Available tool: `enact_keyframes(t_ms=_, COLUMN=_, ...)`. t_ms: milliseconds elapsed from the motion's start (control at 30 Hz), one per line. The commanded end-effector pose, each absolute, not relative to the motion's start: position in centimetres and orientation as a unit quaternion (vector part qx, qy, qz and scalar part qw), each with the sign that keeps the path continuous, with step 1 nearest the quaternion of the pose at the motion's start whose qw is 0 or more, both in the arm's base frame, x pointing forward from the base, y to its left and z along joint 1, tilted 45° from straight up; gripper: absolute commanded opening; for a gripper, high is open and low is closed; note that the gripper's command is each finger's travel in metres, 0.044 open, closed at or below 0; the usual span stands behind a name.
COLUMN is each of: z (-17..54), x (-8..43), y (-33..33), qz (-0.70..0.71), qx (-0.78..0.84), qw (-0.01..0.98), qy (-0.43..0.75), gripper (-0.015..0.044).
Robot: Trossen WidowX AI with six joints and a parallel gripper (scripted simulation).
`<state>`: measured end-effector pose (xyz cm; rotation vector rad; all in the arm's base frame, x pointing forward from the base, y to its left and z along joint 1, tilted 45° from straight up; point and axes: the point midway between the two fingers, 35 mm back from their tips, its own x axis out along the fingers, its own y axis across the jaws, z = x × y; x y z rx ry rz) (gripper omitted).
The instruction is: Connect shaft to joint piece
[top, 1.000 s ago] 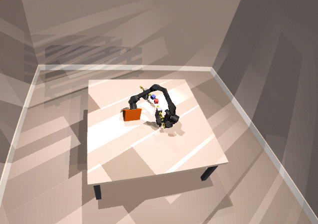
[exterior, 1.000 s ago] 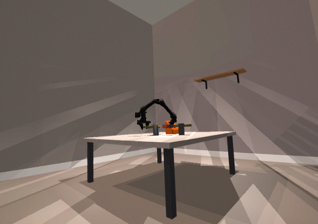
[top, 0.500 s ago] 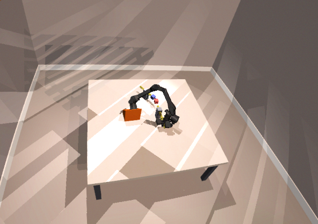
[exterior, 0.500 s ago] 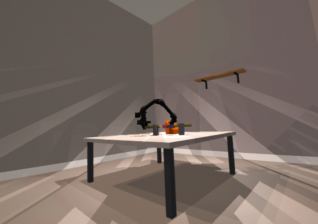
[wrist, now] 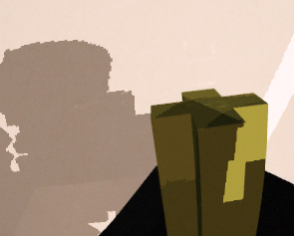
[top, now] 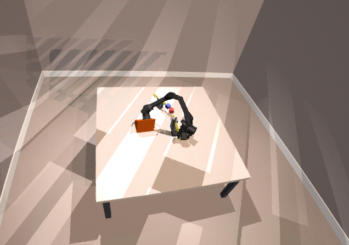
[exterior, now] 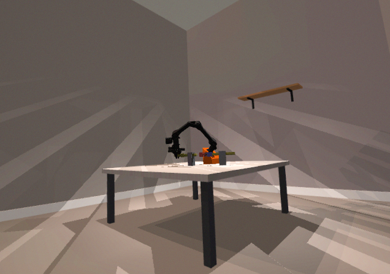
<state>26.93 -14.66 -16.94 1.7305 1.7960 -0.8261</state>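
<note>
My gripper (top: 179,136) (exterior: 177,155) (wrist: 194,170) is shut on the second shaft, near its outer end. This yellow, cross-shaped shaft (top: 176,126) (exterior: 183,155) (wrist: 215,143) runs through the second grey block (top: 172,123) (exterior: 191,159). Its inner tip stands just past that block, short of the red joint piece (top: 171,110) (exterior: 201,154). The red piece hangs beside a blue part (top: 168,106) (exterior: 208,154) on the first yellow shaft (top: 155,96) (exterior: 231,153), which passes through the first block (top: 159,106) (exterior: 222,158). The red piece's opening faces roughly toward the second shaft; its exact angle is too small to tell.
The pale table (top: 127,163) (exterior: 151,171) carries everything. An orange block (top: 145,125) (exterior: 210,160) stands beside the arm's base. The arm (top: 170,95) (exterior: 194,124) arches over the setup. A wooden shelf (exterior: 271,92) is on the wall behind.
</note>
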Motion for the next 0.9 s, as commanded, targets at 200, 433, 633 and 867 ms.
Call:
enact_keyframes(t_ms=200, z=-17.13, x=26.95, y=-14.56, qz=-0.298, qx=0.654, qw=0.260, qy=0.644, gripper=0.0067)
enact_keyframes(t_ms=433, z=-17.09, x=26.91, y=-14.84, qz=-0.297, qx=0.658, qw=0.264, qy=0.640, gripper=0.0060)
enact_keyframes(t_ms=633, z=-17.09, x=26.91, y=-14.84, qz=-0.297, qx=0.658, qw=0.264, qy=0.640, gripper=0.0020)
enact_keyframes(t_ms=867, z=-16.96, x=26.92, y=-14.63, qz=-0.297, qx=0.658, qw=0.264, qy=0.640, gripper=0.0000)
